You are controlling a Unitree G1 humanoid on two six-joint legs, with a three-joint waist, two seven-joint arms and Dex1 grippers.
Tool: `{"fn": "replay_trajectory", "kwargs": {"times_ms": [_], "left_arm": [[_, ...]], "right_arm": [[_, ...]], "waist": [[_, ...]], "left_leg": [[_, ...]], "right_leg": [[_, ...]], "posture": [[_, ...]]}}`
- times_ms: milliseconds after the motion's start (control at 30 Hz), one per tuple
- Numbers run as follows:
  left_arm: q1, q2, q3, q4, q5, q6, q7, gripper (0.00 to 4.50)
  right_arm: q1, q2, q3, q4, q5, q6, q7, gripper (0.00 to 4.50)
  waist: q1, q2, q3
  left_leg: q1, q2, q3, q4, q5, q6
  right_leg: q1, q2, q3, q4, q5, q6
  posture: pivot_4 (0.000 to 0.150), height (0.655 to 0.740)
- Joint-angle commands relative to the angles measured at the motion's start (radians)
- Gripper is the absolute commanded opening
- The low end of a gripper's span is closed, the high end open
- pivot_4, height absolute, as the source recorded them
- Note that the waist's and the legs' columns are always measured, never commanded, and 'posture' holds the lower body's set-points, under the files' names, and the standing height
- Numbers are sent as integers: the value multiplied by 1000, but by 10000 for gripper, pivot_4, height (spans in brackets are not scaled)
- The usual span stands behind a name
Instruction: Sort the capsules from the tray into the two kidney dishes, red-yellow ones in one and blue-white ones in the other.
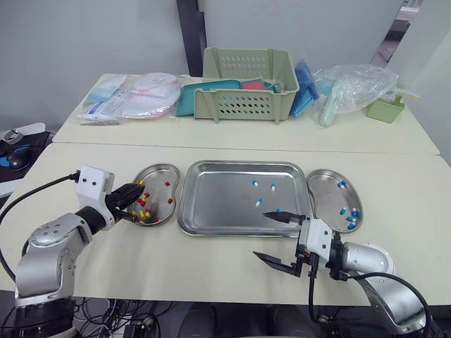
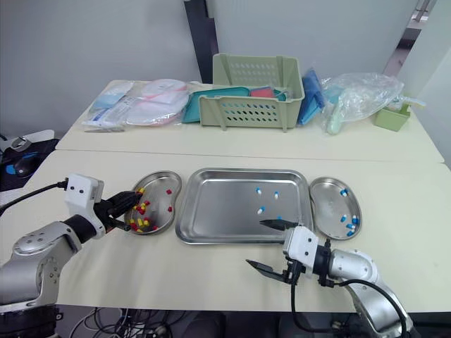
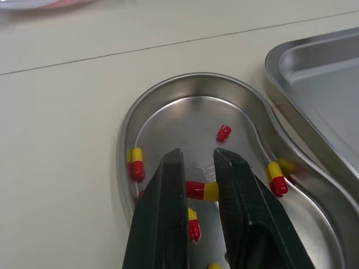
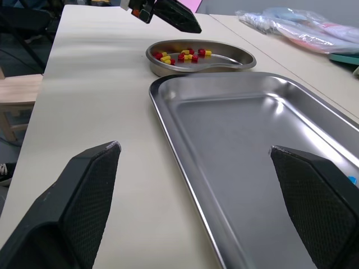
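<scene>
Tray (image 1: 218, 204), left kidney dish (image 1: 155, 172) and right kidney dish (image 1: 324, 190): polished, reflective metal; bench (image 1: 211, 267) matt, smooth; capsules (image 3: 136, 162) glossy; basket (image 1: 246, 105) perforated plastic; right gripper (image 4: 194, 147), its fingers (image 4: 90, 185) matt black, finely cross-hatched

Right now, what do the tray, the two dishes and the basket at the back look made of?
The tray, the left dish and the right dish look like polished metal, probably stainless steel: they are silvery, with bright reflections and rolled rims. The basket looks like moulded plastic: it is matt pale green, with slotted walls.

bright, even light; soft shadows
</scene>
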Motion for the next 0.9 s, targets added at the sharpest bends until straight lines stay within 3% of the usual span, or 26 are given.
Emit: {"fn": "replay_trajectory", "kwargs": {"times_ms": [33, 300, 533, 700, 867, 900], "left_arm": [[-22, -9, 28, -53, -55, 7, 23, 4047], [13, 1, 48, -80, -90, -14, 50, 30010], [74, 35, 167, -108, -146, -20, 44, 30010], [186, 90, 292, -75, -189, -47, -39, 30010], [332, 148, 386, 80, -134, -124, -100, 30010], [355, 153, 393, 108, -131, -144, -117, 31774]], "right_arm": [[-20, -2, -2, -13, 27, 14, 14, 45000], [-15, -8, -11, -38, 38, 44, 12, 45000], [-11, -15, -25, -55, 37, 58, 1, 45000], [7, -60, -111, -90, 68, 87, -15, 45000], [127, -187, -374, -90, 145, 118, 33, 45000], [155, -210, -425, -76, 159, 117, 49, 45000]], "waist": [[-3, 0, 0], [-7, 0, 0], [-9, 0, 0], [-7, 0, 0], [-4, 0, 0], [-4, 0, 0]], "left_leg": [[0, 0, 0, 0, 0, 0], [0, 0, 0, 0, 0, 0], [0, 0, 1, -1, 0, 0], [0, 0, 1, -1, 0, 0], [0, 0, 2, -1, 0, 0], [0, 0, 2, -1, 0, 0]], "right_leg": [[0, 0, 0, 0, 0, 0], [-1, 0, 1, 0, 0, 0], [-1, 0, 1, 0, 0, 0], [-1, 0, 1, 0, 0, 0], [-1, 0, 1, -1, 0, 0], [-1, 0, 1, -2, 0, 0]], "posture": [[1500, 7400], [1500, 7400], [1500, 7400], [1500, 7400], [1500, 7400], [1500, 7400]]}}
